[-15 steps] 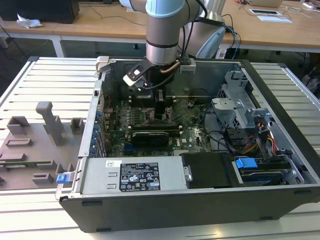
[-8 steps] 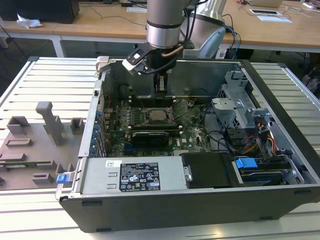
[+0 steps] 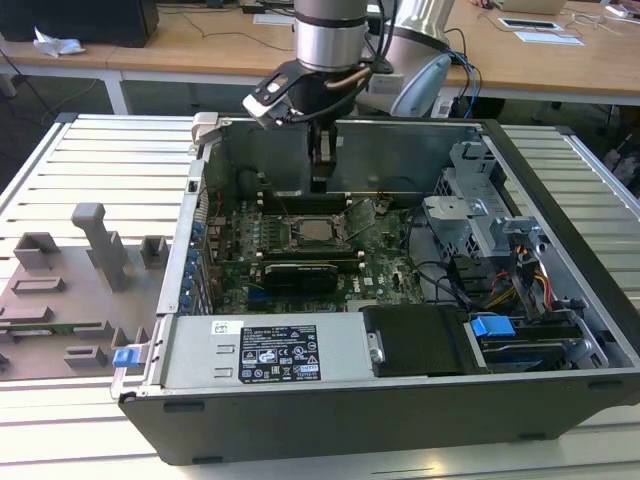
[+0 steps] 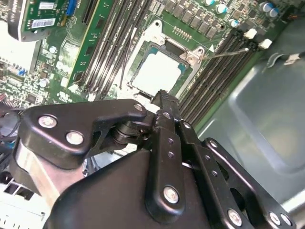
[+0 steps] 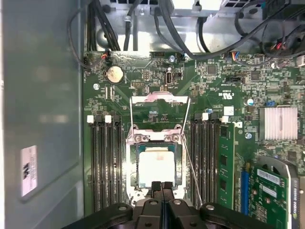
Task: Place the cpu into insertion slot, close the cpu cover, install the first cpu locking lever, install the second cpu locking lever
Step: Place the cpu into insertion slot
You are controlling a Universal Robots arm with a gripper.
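Directly over cpu [image 5: 155, 167] edge, closed gripper [image 5: 162, 184].

The cpu [image 5: 155, 167] has a dull silvery-grey metal top, framed by the brighter bare-metal sheen of the cpu socket [image 5: 155, 137], and both sit in a green board [image 5: 143, 71] with a glossy lacquered face. The gripper [image 5: 162, 185] is matt black, perhaps coated metal, though that is hard to judge so close up, and is studded with shiny screw heads; the case wall [image 5: 43, 95] is smooth grey sheet metal with a satin finish. In the exterior view, at the case's nine o'clock, matt grey blocks [image 3: 100, 240] stand on a ribbed pale metal table [image 3: 110, 150], and at twelve o'clock the desks [image 3: 200, 45] have light wood tops.
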